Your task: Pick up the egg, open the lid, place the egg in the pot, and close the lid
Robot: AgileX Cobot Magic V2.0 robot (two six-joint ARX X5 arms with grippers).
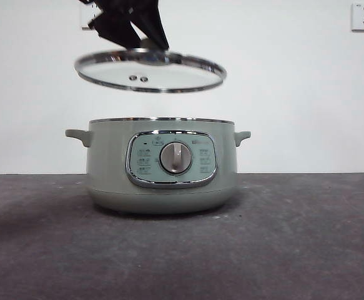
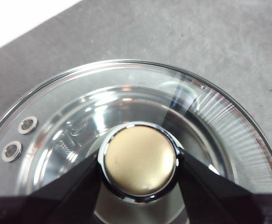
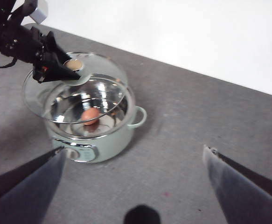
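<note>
Front view: lid (image 1: 150,70) hangs in the air above the pot (image 1: 160,165), tilted a little, well clear of the rim. A dark gripper (image 1: 147,45) comes down from the top edge onto its centre. I read the height as deliberate — it leaves the pot mouth open from above. The egg is not visible here; the pot wall hides the inside.

Left wrist view: the left gripper (image 2: 139,161) has its two jaws closed against the sides of the knob (image 2: 139,159), one each side, so the lid (image 2: 80,107) hangs from that pinch. Gripping the knob keeps the glass level enough and the jaws off the rim.

Right wrist view: the egg (image 3: 90,115) lies on the shiny pot floor, seen under the raised lid (image 3: 47,95). The right gripper (image 3: 136,161) is spread wide, holding nothing, well back from the pot (image 3: 105,140) — I judge it is out of the way for the lowering.

My judgement: only closing the lid is left.
</note>
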